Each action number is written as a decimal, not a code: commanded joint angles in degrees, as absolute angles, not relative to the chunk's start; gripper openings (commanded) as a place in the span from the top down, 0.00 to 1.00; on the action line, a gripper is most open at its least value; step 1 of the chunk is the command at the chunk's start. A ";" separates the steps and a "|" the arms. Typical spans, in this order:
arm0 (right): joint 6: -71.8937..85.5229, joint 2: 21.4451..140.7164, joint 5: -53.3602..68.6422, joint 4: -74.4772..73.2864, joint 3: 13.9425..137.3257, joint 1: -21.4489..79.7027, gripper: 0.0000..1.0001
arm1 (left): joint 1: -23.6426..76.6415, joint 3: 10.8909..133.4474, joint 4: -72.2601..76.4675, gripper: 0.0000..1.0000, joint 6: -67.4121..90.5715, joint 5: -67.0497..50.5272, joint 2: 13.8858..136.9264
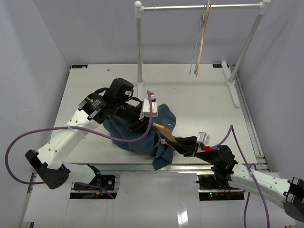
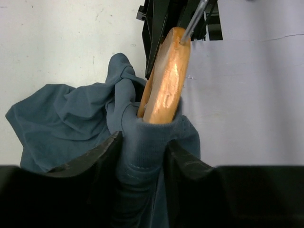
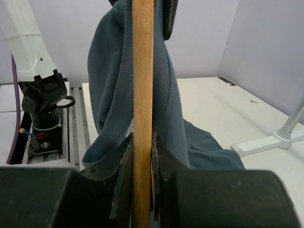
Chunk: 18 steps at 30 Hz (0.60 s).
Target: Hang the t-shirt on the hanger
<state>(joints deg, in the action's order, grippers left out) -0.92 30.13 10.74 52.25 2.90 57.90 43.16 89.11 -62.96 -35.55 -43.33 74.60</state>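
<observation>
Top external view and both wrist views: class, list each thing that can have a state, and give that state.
t-shirt: bunched, partly pulled over one end of the hanger.
hanger: gripped, one end inside the shirt.
left gripper: closing on the t-shirt.
right gripper: shut on the hanger.
thin hangers: hanging on the rail.

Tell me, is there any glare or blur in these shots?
Top external: even light, soft shadows, a white glare streak on the glossy ledge at the picture's bottom. Left wrist: a bright sheen on the hanger; the jaws are dark and soft. Right wrist: the jaws blur up close, the t-shirt looks sharp.
</observation>
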 commanded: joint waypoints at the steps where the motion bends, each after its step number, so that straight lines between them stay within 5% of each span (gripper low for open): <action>1: -3.65 29.47 8.24 59.14 7.47 58.28 0.92 | 45.26 87.50 -65.69 0.60 -33.03 -42.88 74.34; 4: -4.46 30.25 8.06 59.15 7.94 58.27 0.92 | 45.20 87.41 -64.59 0.92 -33.89 -45.93 74.32; 6: -4.66 31.22 8.07 59.15 8.57 58.27 0.92 | 45.26 87.46 -63.46 1.00 -34.28 -47.79 74.52; 10: -4.92 33.22 9.71 59.20 9.93 58.27 0.92 | 45.31 85.75 -59.26 0.64 -32.40 -51.58 74.49; 18: -5.39 33.24 8.23 59.18 10.09 58.27 0.92 | 45.49 82.25 -58.83 0.66 -31.57 -50.80 75.85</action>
